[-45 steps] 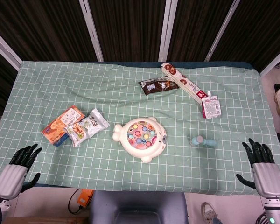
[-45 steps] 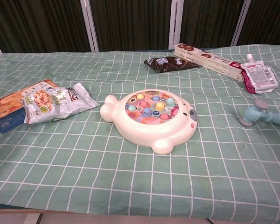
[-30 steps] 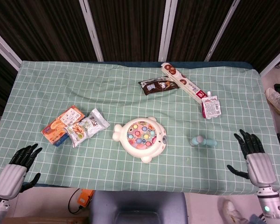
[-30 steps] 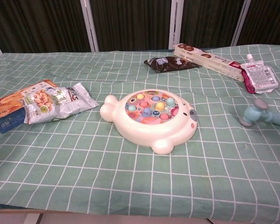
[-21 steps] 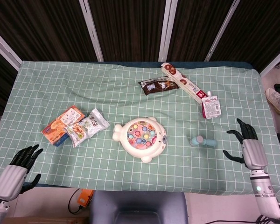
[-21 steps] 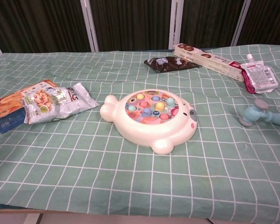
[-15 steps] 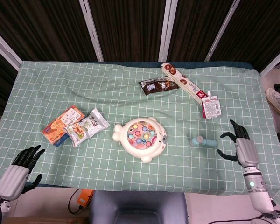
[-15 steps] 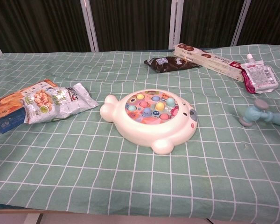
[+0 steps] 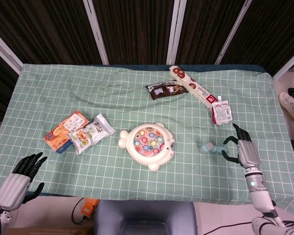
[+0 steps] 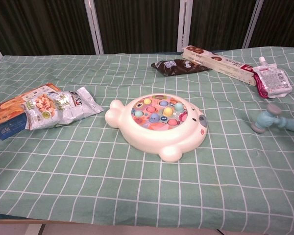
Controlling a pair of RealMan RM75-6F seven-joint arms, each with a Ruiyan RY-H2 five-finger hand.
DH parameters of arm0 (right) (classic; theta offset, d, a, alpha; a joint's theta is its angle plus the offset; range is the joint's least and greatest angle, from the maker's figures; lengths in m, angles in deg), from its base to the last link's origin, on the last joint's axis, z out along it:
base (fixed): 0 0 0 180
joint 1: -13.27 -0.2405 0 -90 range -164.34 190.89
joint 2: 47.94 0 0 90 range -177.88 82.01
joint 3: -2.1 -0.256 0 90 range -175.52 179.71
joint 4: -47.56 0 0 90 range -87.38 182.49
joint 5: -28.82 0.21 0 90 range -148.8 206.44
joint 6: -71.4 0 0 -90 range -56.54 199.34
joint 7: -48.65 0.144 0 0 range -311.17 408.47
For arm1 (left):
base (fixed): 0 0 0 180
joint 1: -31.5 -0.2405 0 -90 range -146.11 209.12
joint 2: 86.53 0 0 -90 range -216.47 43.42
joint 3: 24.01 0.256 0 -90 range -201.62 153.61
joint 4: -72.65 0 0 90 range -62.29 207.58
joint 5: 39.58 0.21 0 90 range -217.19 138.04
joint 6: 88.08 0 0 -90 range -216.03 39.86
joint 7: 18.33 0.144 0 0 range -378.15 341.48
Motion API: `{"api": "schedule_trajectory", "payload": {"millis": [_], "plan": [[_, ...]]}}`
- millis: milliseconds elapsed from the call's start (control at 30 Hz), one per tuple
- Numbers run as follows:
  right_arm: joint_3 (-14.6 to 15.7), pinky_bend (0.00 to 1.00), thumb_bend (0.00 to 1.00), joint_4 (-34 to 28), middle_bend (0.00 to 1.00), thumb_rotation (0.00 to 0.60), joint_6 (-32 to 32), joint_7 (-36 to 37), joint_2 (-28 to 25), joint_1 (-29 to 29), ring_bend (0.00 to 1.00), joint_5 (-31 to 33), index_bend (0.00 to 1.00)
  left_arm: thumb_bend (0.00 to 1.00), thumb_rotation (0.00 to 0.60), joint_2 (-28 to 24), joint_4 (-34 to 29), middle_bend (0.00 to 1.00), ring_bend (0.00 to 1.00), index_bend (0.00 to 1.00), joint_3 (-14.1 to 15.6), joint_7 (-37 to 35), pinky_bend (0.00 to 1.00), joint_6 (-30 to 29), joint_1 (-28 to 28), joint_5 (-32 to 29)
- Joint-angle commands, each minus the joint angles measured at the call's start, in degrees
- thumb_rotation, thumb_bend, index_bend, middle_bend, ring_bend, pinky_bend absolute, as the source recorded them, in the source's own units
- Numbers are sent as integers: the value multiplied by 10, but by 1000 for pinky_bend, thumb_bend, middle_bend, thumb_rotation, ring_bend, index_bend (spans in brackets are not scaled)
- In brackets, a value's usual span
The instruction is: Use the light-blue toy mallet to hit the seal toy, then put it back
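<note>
Nearest, the left hand (image 9: 20, 177) hangs at the front left edge of the table (image 9: 49, 83), fingers spread and holding nothing. Over on the right side, the right hand (image 9: 245, 149) hovers with its dark fingers (image 9: 230, 140) splayed wide and curved toward the light-blue toy mallet (image 9: 210, 148); it grips nothing, and the fingertips sit just beside the handle end, though I cannot tell whether they touch it. That mallet lies flat on the green checked cloth, head toward the seal toy (image 9: 148, 144), which rests near the table's middle with its coloured pegs facing up. Left of the seal, 2 snack packets (image 9: 77, 132) lie overlapping. Farther back on the right lies a red-and-white pouch (image 9: 221, 112), then a long biscuit box (image 9: 191, 88) set at an angle, with a dark brown wrapper (image 9: 165, 89) touching its far end.
</note>
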State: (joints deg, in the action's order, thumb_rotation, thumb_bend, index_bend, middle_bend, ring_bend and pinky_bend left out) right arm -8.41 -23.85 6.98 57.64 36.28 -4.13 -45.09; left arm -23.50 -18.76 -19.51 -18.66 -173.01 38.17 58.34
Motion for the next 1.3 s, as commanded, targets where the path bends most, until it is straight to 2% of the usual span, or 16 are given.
{"api": "schedule_trajectory", "payload": {"millis": [33,133,1033,1300], "plan": [[-3,0,510,-1,97,600,13,-12,0,-7,0,11,592,406,600,0,0,0,0,0,0,-1,107,0,0,1],[-4,0,541,-2,97,600,22,-20,1,-12,0,20,590,405,600,0,1,0,0,0,0,-1,107,0,1,1],[5,0,542,-14,97,600,52,-126,15,-46,0,54,559,403,600,-1,1,0,0,0,1,-7,107,0,2,0],[6,0,541,-6,97,600,58,-127,20,-49,0,63,560,404,600,0,1,0,0,0,1,-5,107,2,3,1]]}}
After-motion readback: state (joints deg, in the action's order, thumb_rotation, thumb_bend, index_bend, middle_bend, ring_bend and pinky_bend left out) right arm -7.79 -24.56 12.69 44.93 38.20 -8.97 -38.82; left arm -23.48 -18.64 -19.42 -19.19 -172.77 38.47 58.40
